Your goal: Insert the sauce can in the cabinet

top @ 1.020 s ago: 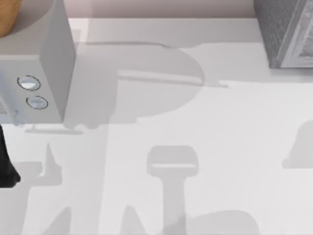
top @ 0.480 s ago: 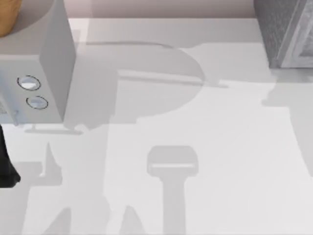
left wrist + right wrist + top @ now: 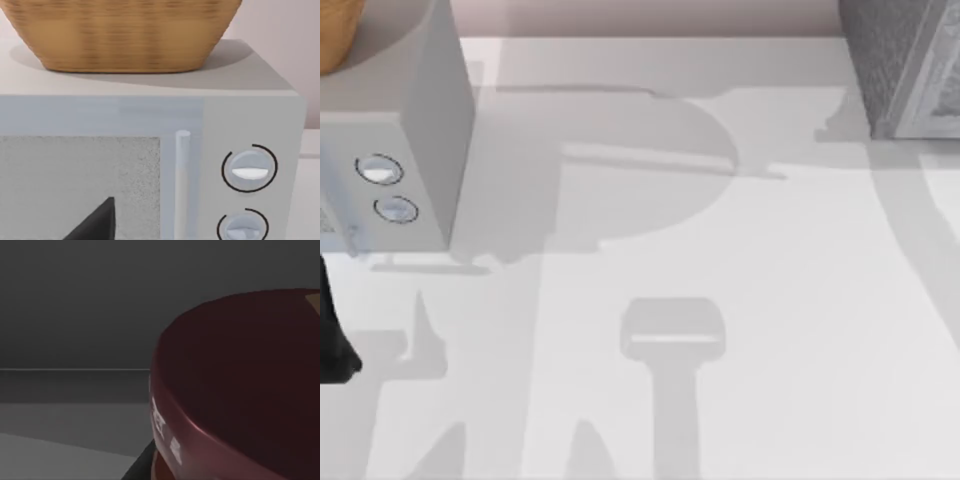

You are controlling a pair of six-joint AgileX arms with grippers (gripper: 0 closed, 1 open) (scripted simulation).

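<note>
In the right wrist view, the sauce can (image 3: 240, 385) sits very close to the camera, its dark red lid large and rounded against a dim grey interior that looks like the inside of the cabinet. A dark sliver near the can's base may be part of the right gripper, but whether its fingers are clamped on the can or released cannot be told. The can seems to be held or resting at the cabinet's mouth, which suits placing it inside.

From above, the cabinet (image 3: 910, 65) stands at the table's far right corner. The white table (image 3: 720, 250) carries arm shadows.

The left arm is parked near the microwave (image 3: 150, 165), which has a woven basket (image 3: 125, 35) on top.
</note>
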